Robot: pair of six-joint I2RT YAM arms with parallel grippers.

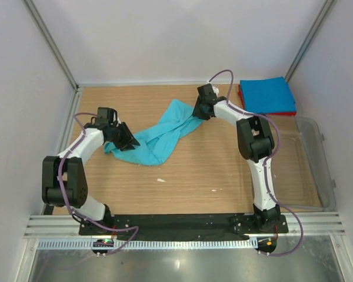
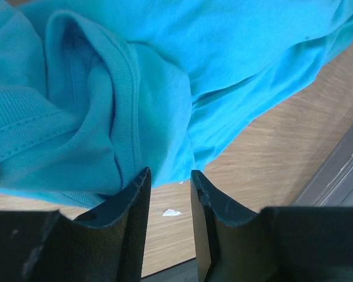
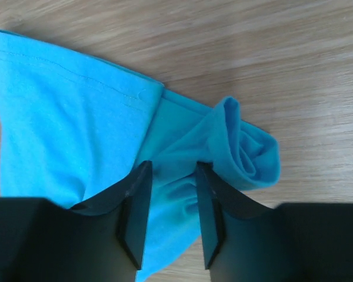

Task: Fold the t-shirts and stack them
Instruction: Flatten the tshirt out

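Note:
A crumpled teal t-shirt point(image 1: 165, 132) lies stretched across the middle of the wooden table point(image 1: 223, 170). My left gripper point(image 1: 128, 141) is at its left end. In the left wrist view the left gripper point(image 2: 169, 173) is open: bare table shows between the fingers and the teal t-shirt point(image 2: 165, 59) starts just past the tips. My right gripper point(image 1: 198, 111) is at the shirt's right end. There the right gripper point(image 3: 173, 165) stands open astride a bunched fold of the teal t-shirt point(image 3: 65, 117), with cloth lying between the fingers. A folded blue t-shirt point(image 1: 266, 94) rests on a folded red t-shirt point(image 1: 270, 113) at the back right.
A clear plastic tub point(image 1: 317, 170) stands along the table's right edge. A small white scrap point(image 1: 160, 180) lies on the wood in front of the shirt, also seen as the scrap point(image 2: 172, 212) between the left fingers. Grey walls close in the back and sides.

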